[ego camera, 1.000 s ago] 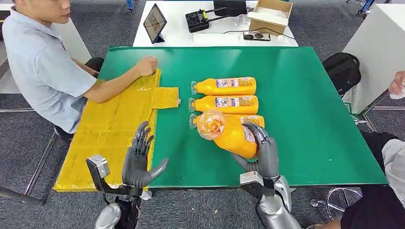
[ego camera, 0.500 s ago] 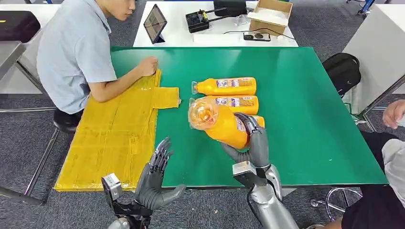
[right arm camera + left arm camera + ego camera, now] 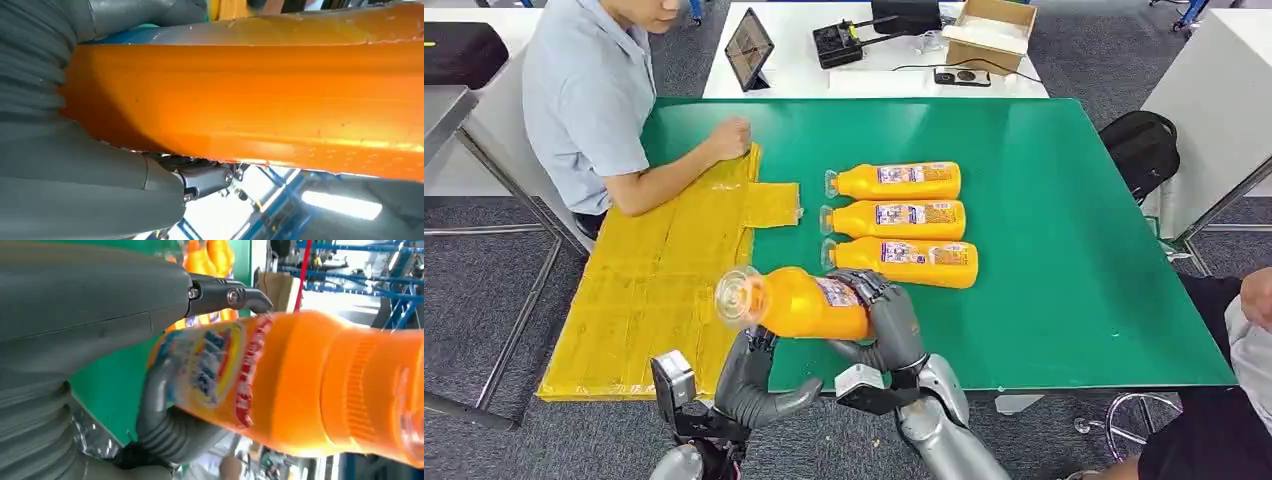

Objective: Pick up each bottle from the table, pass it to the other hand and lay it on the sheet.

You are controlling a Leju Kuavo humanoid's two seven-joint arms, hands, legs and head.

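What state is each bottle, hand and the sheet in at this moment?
held bottle: lifted off the table, lying sideways, cap toward the sheet.
right hand: grips the held bottle's base end.
left hand: under the held bottle, fingers up against it; grip cannot be told.
three bottles: lying in a row on the green table.
yellow sheet: flat, no bottle on it; a person's hand rests on its far corner.

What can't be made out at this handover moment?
- Head view: whether the left hand already grips the held bottle; the bottle hides its fingers.
- Right wrist view: the bottle's label and cap, cut off.
- Head view: print on the three lying bottles, too small.
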